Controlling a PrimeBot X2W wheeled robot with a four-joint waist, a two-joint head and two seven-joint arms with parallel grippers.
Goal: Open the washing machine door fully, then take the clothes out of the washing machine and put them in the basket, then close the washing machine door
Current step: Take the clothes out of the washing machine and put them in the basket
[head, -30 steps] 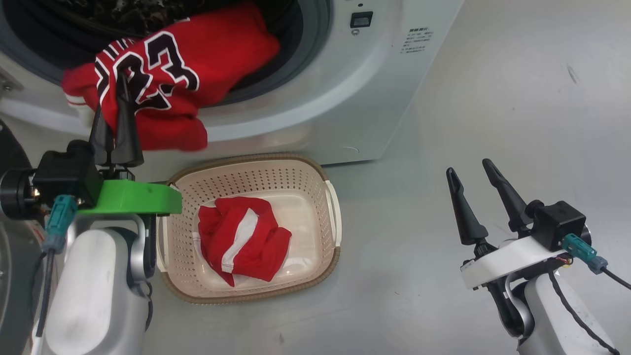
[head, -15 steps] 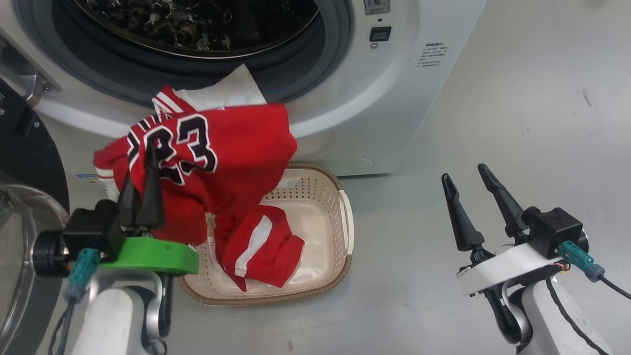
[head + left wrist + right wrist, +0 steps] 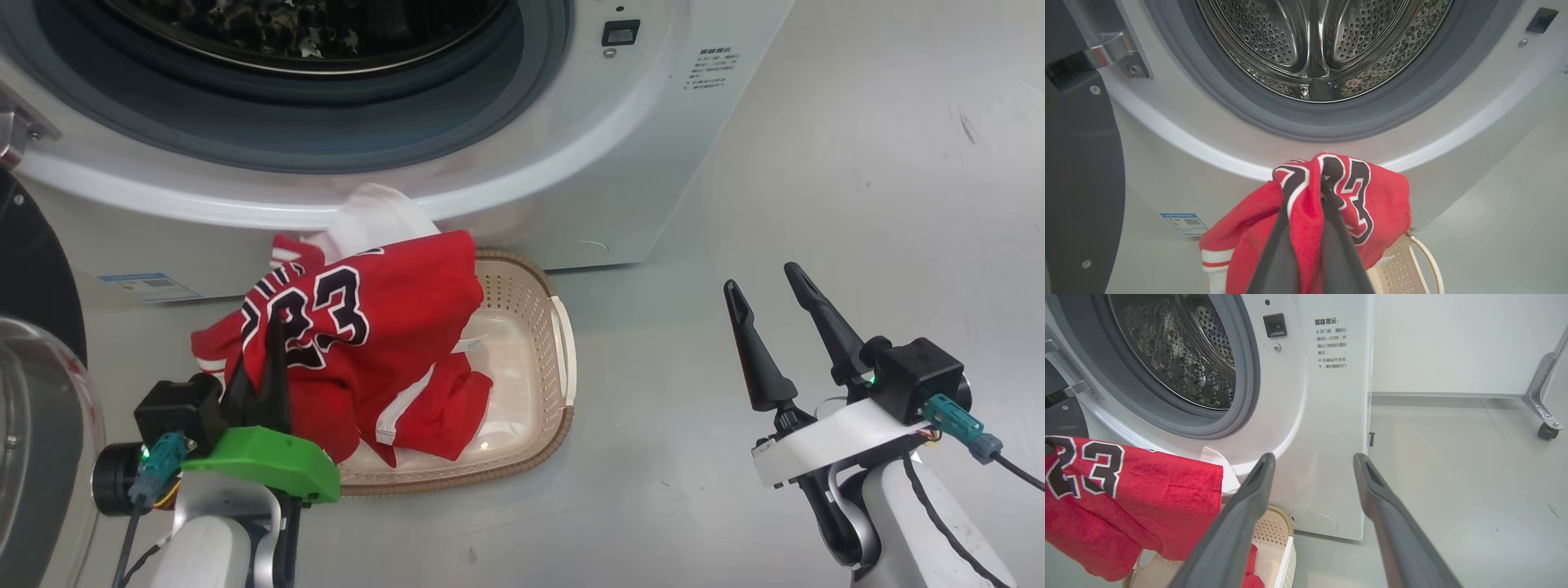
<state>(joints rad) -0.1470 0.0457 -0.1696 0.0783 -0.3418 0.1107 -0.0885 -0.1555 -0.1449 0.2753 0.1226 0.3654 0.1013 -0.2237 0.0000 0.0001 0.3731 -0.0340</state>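
Observation:
My left gripper point(image 3: 265, 335) is shut on the red jersey point(image 3: 384, 310) with the number 23, and holds it just above the left side of the cream basket point(image 3: 563, 359). In the left wrist view the fabric point(image 3: 1384, 204) is pinched between the closed fingers point(image 3: 1274, 253). Another red garment with a white stripe point(image 3: 445, 404) lies in the basket. The washing machine point(image 3: 620, 163) stands behind with its steel drum point(image 3: 1310, 41) showing no clothes. Its black door point(image 3: 33, 269) hangs open at the left. My right gripper point(image 3: 763, 286) stands open over the floor, holding nothing.
Bare grey floor point(image 3: 857, 204) spreads to the right of the machine and basket. A white wall panel and a metal leg with a caster point(image 3: 1545, 428) stand farther off on the right. A blue label point(image 3: 147, 286) is low on the machine's front.
The left gripper has drawn the jersey out of the drum mouth and down, so it now hangs over the basket. The right gripper has stayed put. The head camera has shifted.

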